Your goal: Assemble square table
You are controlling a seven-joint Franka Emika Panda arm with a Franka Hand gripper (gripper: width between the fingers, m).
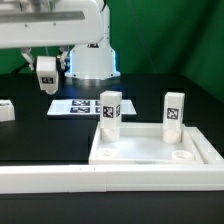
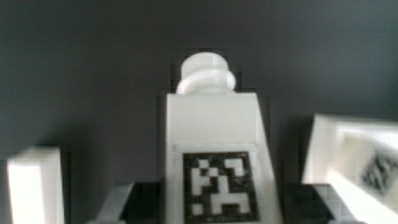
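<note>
1. Two legs stand upright in the square top (image 1: 140,148): one leg (image 1: 110,112) at its ten o'clock corner on the exterior view's clock face, the other leg (image 1: 172,112) at two o'clock. By my reckoning the job is about half done.
2. Up at ten o'clock of the scene the hand (image 1: 46,74) hangs above the counter (image 1: 40,135), well apart from the top. It is closed on a third leg (image 2: 217,125). The wrist view shows the leg's tag close to the camera and its rounded peg end (image 2: 206,72) pointing away.
3. So the step in hand looks like carrying leg three across to a socket.
4. Next move, I'd say: swing toward four o'clock, turn the peg end down over the near socket (image 1: 181,157), lower it square, then twist it in. It must not knock the two standing legs.
5. As a container, the tray-like top holds only those two legs. The near socket shows as an open ring.
6. One loose leg (image 1: 6,110) lies at nine o'clock on the counter, and the marker board (image 1: 85,105) lies flat behind the top.
</note>
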